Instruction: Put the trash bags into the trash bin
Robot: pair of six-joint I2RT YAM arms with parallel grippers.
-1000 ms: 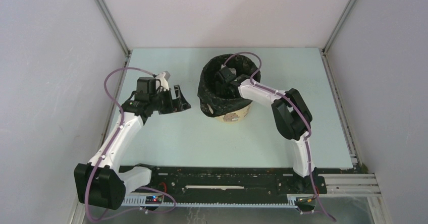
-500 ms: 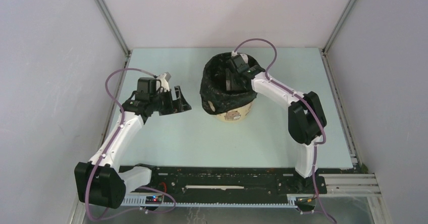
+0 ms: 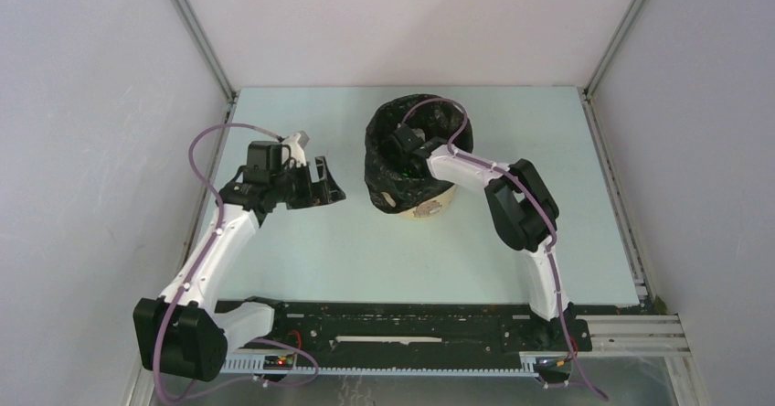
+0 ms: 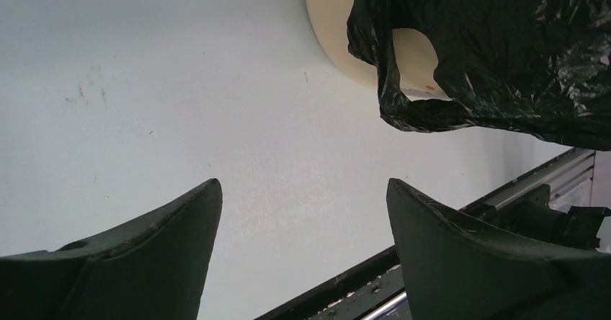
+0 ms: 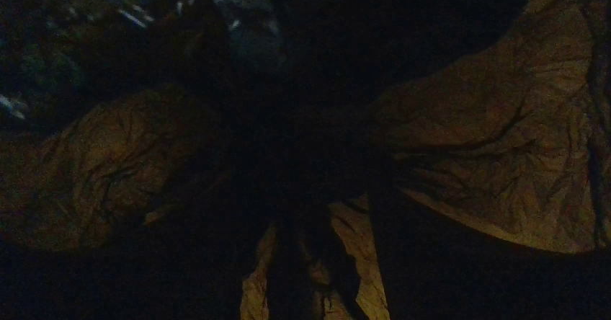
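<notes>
The pale yellow trash bin [image 3: 422, 210] stands mid-table. The black trash bag [image 3: 386, 166] lines it, with its edge folded over the rim. My right gripper [image 3: 403, 141] reaches down inside the bag-lined bin. In the right wrist view it is dark; the right gripper [image 5: 308, 262] has its fingers apart, with a fold of crinkled bag [image 5: 490, 132] between them. My left gripper [image 3: 324, 183] is open and empty, hovering left of the bin. The left wrist view shows the left gripper [image 4: 302, 190] over bare table, with the bin [image 4: 331, 17] and the bag's loop handle [image 4: 403, 111] ahead.
Grey walls enclose the table [image 3: 302, 251] on the left, back and right. The black base rail [image 3: 402, 319] runs along the near edge and shows in the left wrist view [image 4: 519, 190]. Purple cables loop over both arms.
My right gripper rose towards the bin's rim half a second ago and has gone back down into the bag. The right elbow swung out and back. The left arm has not moved.
</notes>
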